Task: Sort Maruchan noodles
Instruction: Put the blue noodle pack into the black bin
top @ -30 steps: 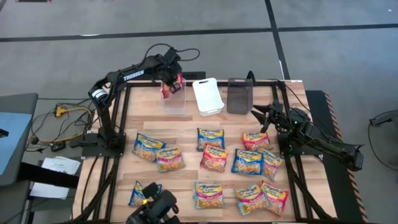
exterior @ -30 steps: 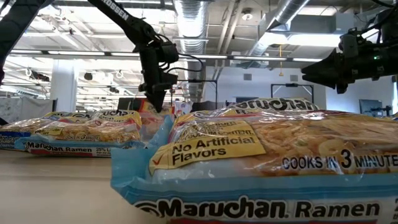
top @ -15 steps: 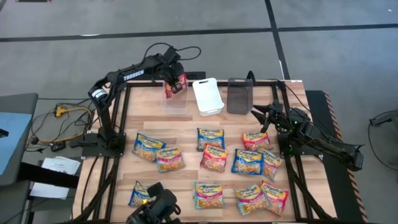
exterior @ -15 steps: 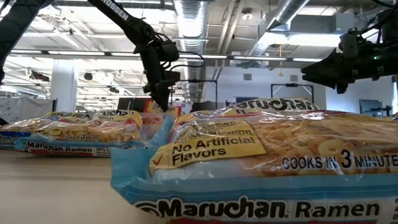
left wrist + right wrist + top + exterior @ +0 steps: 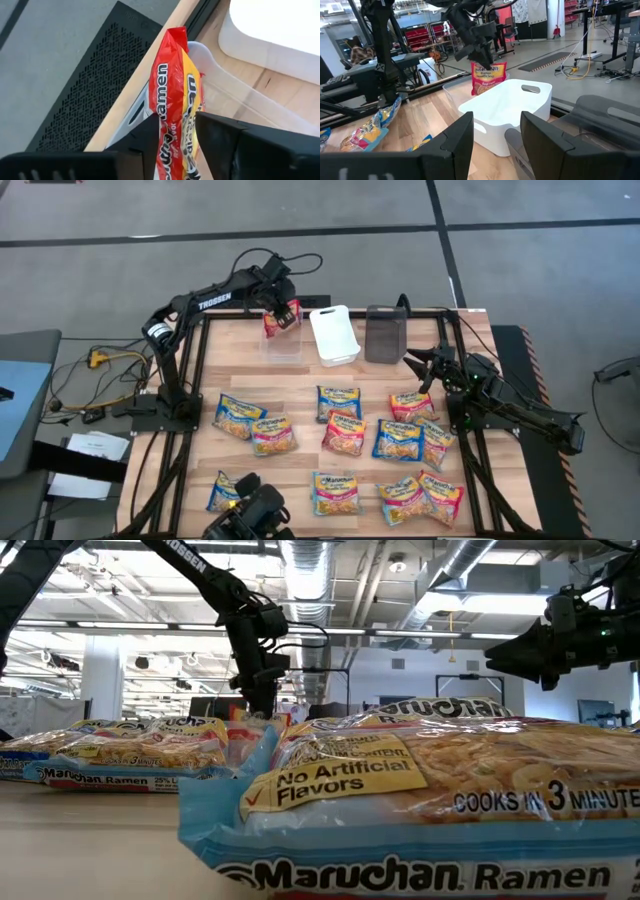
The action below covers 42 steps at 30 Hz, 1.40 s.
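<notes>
While before clamped, left pincer [image 5: 279, 314] wider.

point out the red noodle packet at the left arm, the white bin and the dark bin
red noodle packet [image 5: 281, 319], high view, on its printed face above the clear bin
white bin [image 5: 334, 333], high view, on its inside floor
dark bin [image 5: 384, 333], high view, on its inside floor

The noodle packets [image 5: 343, 433] are glossy printed plastic film, crinkled at the seams, and the surface [image 5: 300, 395] under them is pale wood with visible grain and a smooth matt finish. The clear bin [image 5: 281, 345] is see-through plastic, the white bin [image 5: 335, 335] smooth matt plastic, and the dark bin [image 5: 384, 335] dull. The fingers [image 5: 220, 135] are matt black plastic.
</notes>
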Motion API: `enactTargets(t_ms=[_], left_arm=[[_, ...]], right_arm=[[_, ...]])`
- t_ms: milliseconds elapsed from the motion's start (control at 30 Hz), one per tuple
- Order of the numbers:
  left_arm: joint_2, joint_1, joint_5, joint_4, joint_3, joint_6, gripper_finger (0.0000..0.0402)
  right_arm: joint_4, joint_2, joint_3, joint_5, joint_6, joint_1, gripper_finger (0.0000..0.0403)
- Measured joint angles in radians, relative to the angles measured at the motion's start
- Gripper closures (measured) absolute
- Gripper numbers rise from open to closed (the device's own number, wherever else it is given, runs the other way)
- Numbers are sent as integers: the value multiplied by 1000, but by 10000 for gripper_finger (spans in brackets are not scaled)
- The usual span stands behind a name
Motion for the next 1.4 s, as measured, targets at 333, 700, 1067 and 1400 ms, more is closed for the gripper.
enactTargets(t_ms=[333, 700, 1067, 1400], left_arm=[[-1, 0, -37, -160, 189, -40, 278], [-7, -26, 96, -423, 370, -145, 278], [-59, -176, 254, -520, 338, -129, 278], [-244, -326, 240, -336, 37, -243, 278]], right_arm=[[0, 0, 0, 0, 0, 0, 217], [0, 0, 0, 0, 0, 0, 217], [0, 0, 0, 0, 0, 0, 217], [0, 0, 0, 0, 0, 0, 217]])
